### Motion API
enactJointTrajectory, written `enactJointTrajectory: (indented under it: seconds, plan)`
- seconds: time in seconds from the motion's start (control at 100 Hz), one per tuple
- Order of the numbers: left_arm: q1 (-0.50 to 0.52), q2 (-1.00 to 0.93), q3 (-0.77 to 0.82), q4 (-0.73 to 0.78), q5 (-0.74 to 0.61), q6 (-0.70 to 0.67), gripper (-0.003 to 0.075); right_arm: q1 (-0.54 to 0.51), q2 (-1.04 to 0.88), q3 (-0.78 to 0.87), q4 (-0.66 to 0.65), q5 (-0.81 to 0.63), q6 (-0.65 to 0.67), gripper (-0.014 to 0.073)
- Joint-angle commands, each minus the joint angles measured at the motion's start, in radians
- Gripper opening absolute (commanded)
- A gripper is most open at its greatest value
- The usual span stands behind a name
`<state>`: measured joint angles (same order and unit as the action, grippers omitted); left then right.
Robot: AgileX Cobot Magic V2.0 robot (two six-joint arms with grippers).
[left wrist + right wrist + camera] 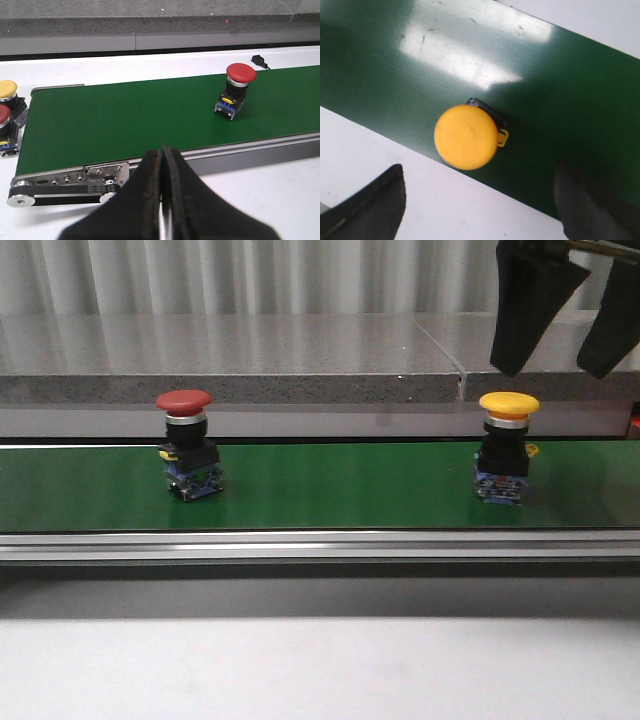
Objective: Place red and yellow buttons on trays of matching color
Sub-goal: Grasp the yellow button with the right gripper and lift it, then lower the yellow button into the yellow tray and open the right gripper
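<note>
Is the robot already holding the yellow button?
No, the yellow button stands alone on the green belt, with the open right gripper above it.

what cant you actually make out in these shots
- Matching trays: none shows in any view, so their places are unknown.
- Right gripper: front view's top edge cuts off all but its open fingers.
- Two extra buttons: left wrist view's side edge clips them.
- Yellow button: in the right wrist view its cap hides the base.
- Left gripper: absent from the front view; its height above the green belt is unclear.
</note>
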<state>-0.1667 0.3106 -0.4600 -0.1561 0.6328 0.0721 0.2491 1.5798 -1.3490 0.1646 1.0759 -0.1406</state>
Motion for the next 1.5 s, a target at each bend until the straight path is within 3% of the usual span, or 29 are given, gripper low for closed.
enactJointTrajectory:
  seconds: [0.0, 0.2, 0.27, 0.39, 0.53, 0.64, 0.91, 1.49]
  plan:
    - [-0.009, 0.009, -0.025, -0.017, -0.069, 0.0, -0.002, -0.001, -0.004, -0.035, 0.02, -0.033, -0.044, 0.0602]
    - [-0.009, 0.009, -0.025, -0.017, -0.069, 0.0, -0.002, -0.001, 0.054, -0.035, -0.018, -0.06, -0.05, 0.0582]
    - [-0.009, 0.009, -0.025, -0.017, -0.069, 0.0, -0.002, -0.001, 0.064, -0.035, -0.02, -0.053, -0.05, 0.0495]
    - [-0.009, 0.009, -0.025, -0.017, -0.069, 0.0, -0.002, -0.001, 0.066, -0.035, -0.02, -0.051, -0.05, 0.0269]
    - [-0.009, 0.009, -0.025, -0.017, -0.069, 0.0, -0.002, -0.001, 0.048, -0.035, -0.02, -0.054, -0.021, 0.0155]
    - [-0.009, 0.009, -0.025, -0.017, -0.069, 0.0, -0.002, -0.009, 0.006, -0.033, -0.026, -0.052, 0.003, 0.0149]
    - [-0.009, 0.009, -0.025, -0.017, -0.069, 0.0, -0.002, -0.115, -0.145, 0.032, -0.144, -0.021, 0.207, 0.0149]
    - [-0.009, 0.009, -0.025, -0.017, -0.069, 0.0, -0.002, -0.618, -0.386, 0.317, -0.152, -0.097, 0.323, 0.0149]
